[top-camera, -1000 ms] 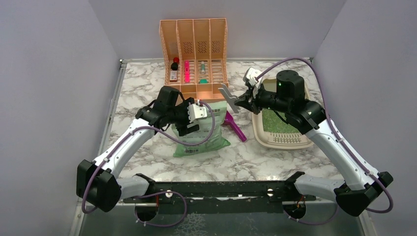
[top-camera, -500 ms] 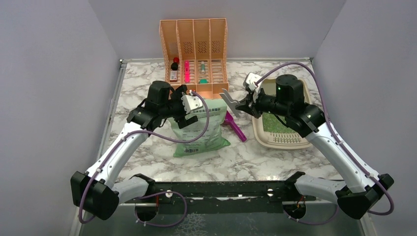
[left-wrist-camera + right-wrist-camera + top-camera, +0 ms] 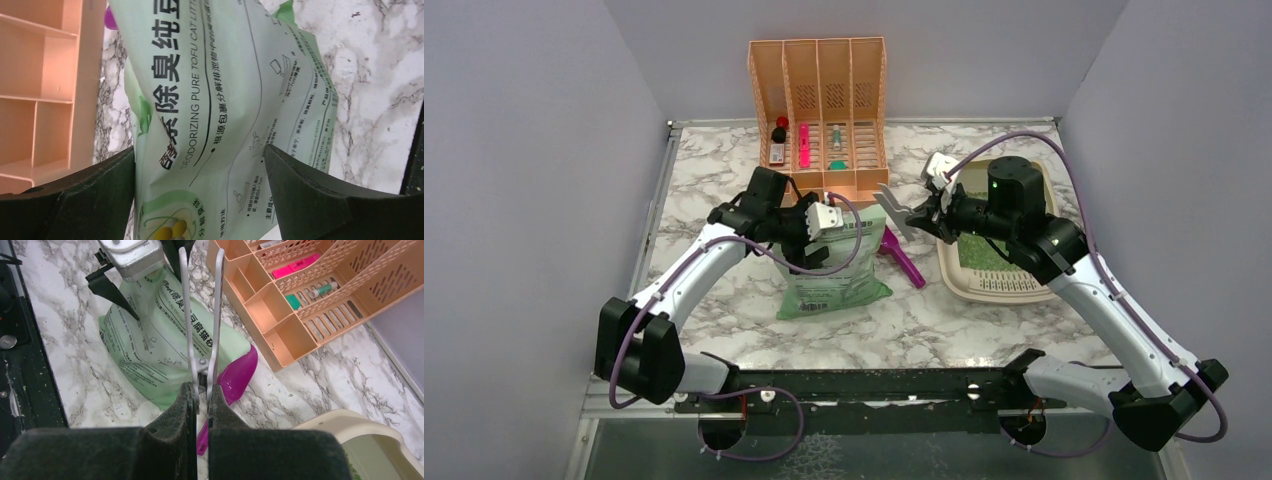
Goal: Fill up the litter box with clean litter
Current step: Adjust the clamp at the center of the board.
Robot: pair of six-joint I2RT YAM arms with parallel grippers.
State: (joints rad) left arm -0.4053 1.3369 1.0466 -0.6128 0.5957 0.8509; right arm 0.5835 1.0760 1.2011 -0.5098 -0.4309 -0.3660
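1. The left pincer (image 3: 200, 200) stands wide apart, one finger on each side of the upper end of the pale green bag (image 3: 225, 100).
2. The right pincer (image 3: 200, 390) is clamped on grey metal scissors (image 3: 216, 315), held up above the purple scoop (image 3: 906, 262).
3. The litter box (image 3: 999, 290) lies on the right side of the desk (image 3: 724, 170), partly under the right arm, with clean litter (image 3: 982, 255) inside.
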